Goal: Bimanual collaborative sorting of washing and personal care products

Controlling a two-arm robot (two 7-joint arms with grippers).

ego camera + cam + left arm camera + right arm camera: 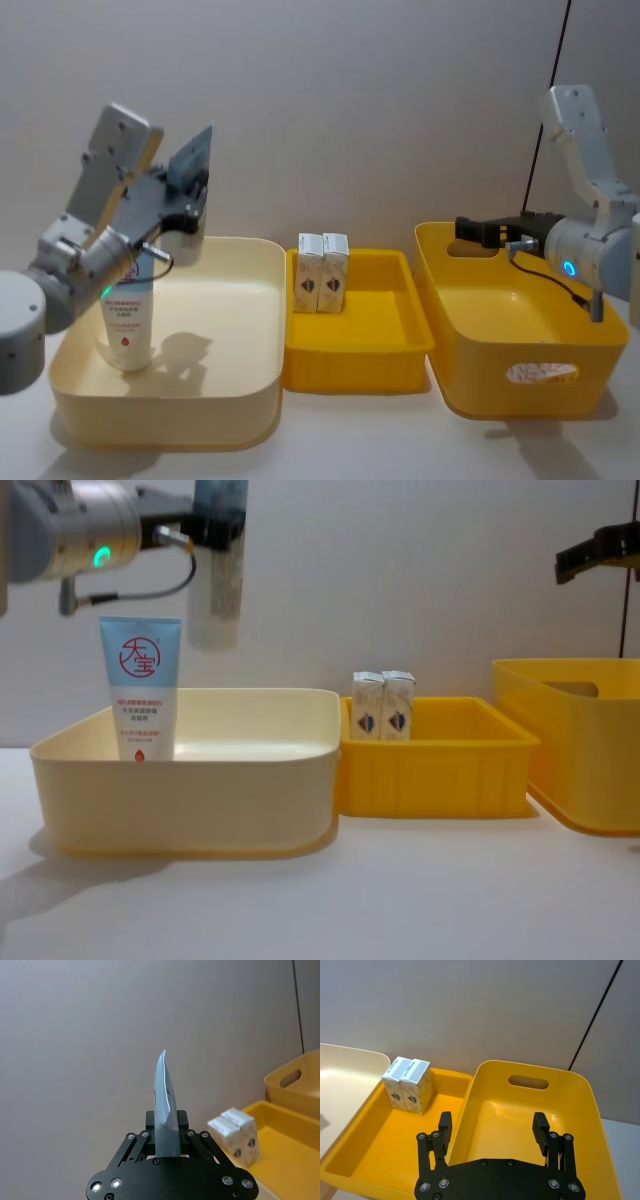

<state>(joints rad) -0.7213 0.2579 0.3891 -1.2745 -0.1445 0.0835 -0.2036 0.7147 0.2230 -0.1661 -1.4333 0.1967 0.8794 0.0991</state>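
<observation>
Pale blue slim squeeze tube point(218, 580): pinched in our left gripper point(166, 1121), high over the cream plastic bin point(170, 420), long axis roughly upright.
Flat white-blue tube with red round logo point(140, 685): standing in that bin, below and left of the held one.
Small white cartons point(322, 272): two, side by side in the middle yellow tray point(350, 372).
Right gripper point(492, 1127): spread, empty, over the tall yellow bin point(480, 392).
Room: we judge bare bin floor lies below; pale table point(400, 900), plain wall point(350, 100).

A slim pale blue tube point(217, 590) hung upright, clamped in the left hand point(216, 525). Just below and left of that hand, a flat blue-white tube point(140, 685) with a red round logo stood upright. Two white cartons point(383, 706) stood touching, well to its right.
</observation>
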